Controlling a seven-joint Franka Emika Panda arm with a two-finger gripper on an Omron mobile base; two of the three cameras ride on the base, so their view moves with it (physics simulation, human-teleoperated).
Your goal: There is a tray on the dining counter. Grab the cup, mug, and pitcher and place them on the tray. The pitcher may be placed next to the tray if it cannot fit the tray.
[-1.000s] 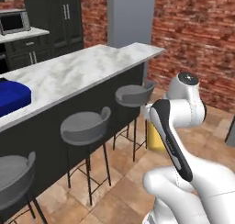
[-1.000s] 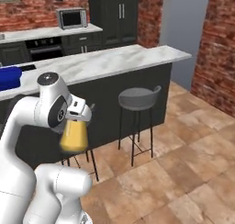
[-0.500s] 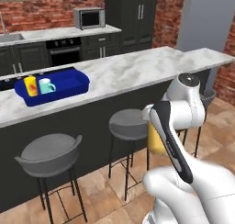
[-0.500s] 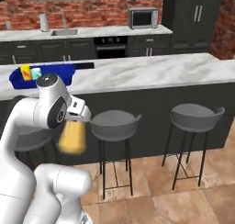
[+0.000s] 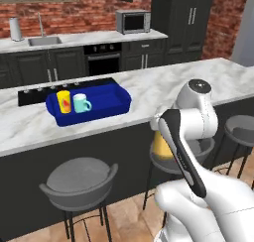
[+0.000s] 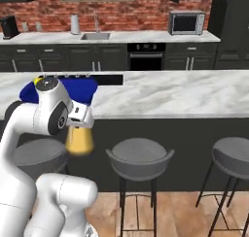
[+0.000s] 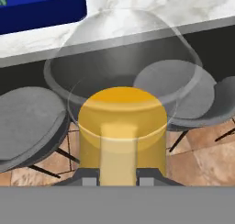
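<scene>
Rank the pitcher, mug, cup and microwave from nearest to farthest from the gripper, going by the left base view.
1. pitcher: in the gripper itself, below the counter edge.
2. mug: in the tray, left of the arm.
3. cup: just beyond the mug.
4. microwave: on the back counter.

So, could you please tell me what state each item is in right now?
tray: on the dining counter, holding two vessels
cup: upright in the tray
mug: upright in the tray, beside the cup
pitcher: held off the counter, below its edge
gripper: shut on the pitcher
</scene>
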